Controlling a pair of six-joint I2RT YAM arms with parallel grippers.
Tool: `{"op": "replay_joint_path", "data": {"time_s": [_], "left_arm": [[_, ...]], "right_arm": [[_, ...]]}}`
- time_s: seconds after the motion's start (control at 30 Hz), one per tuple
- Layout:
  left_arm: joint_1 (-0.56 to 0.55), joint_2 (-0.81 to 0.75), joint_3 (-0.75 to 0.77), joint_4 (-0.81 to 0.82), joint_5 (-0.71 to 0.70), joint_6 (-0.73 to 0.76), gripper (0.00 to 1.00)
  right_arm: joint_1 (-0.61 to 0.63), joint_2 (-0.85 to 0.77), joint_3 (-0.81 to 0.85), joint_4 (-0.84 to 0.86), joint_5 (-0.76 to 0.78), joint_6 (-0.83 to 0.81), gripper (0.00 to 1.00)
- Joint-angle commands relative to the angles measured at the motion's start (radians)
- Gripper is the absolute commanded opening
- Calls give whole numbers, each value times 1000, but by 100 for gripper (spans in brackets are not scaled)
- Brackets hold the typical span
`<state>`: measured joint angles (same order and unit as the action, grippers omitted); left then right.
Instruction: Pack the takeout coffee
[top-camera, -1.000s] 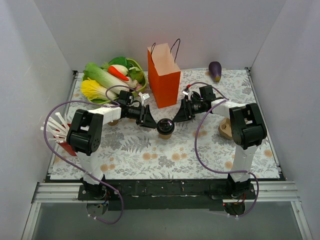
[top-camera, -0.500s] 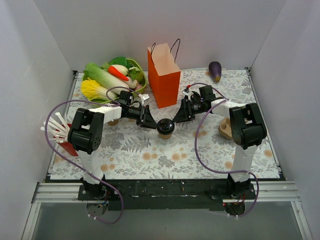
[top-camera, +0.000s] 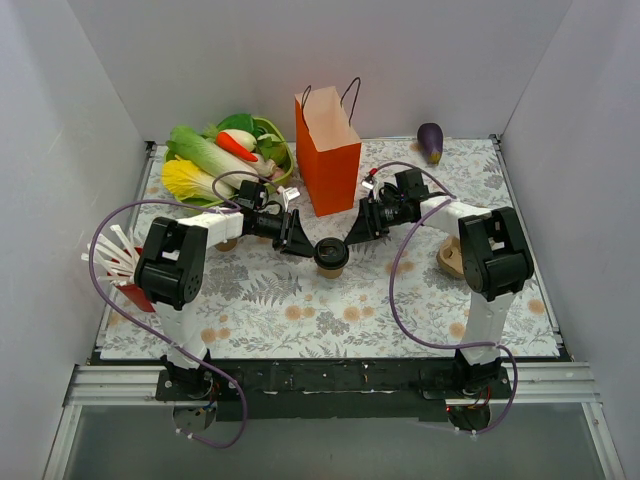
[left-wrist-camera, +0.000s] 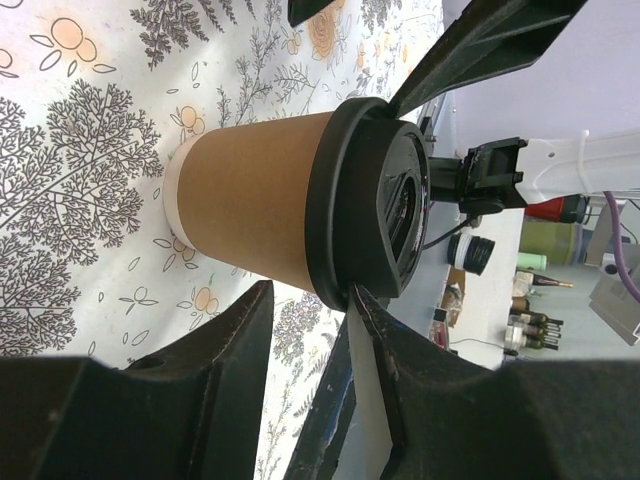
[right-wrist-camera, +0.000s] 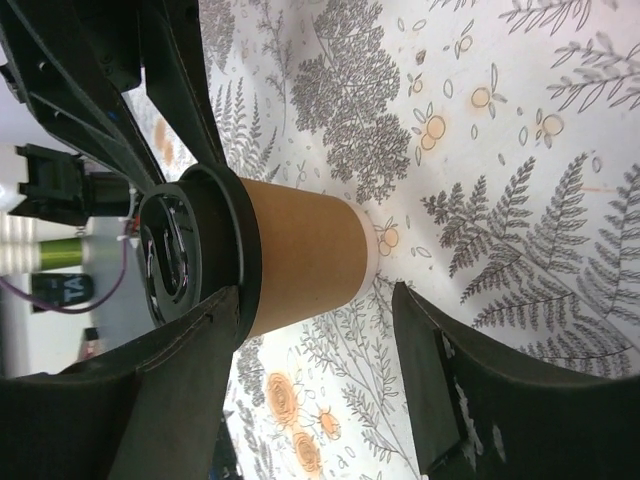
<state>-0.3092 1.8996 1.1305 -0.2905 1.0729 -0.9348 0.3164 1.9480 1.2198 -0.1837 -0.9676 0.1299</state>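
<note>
Since a second ago, the right pincer (top-camera: 352, 236) has been narrowed a little, yet its jaws are kept apart beside the cup's lid, without a firm grip. On the other side, the left pincer (top-camera: 303, 243) is open beside the lidded coffee cup (top-camera: 331, 255), which is stood upright on the floral worktop (top-camera: 300, 320), just before the orange paper bag (top-camera: 328, 160).
</note>
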Motion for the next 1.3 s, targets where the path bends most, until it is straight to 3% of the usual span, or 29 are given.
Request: {"op": "replay_joint_path", "data": {"time_s": [0.0,0.13,0.3,0.43,0.57,0.67,1.0,1.27], "left_arm": [[-11,-8,-14,-26,-205,103,35],[-11,-27,2,-22,-162,119,40],[-8,-42,46,-21,-120,137,45],[-7,-51,77,-19,-93,143,47],[-2,-62,104,-6,-53,146,50],[-1,-59,115,-7,-45,142,50],[21,-99,133,-24,-85,133,51],[56,-197,160,-82,-160,128,51]], "right_arm": [[20,-46,-6,47,116,-98,71],[20,-76,62,37,9,-127,77],[20,-90,136,-78,-34,-281,81],[30,-112,170,-207,-26,-476,82],[96,-135,233,-445,45,-897,84],[157,-139,233,-536,118,-1045,86],[277,-166,170,-507,214,-1096,86],[329,-152,142,-474,311,-1139,64]]}}
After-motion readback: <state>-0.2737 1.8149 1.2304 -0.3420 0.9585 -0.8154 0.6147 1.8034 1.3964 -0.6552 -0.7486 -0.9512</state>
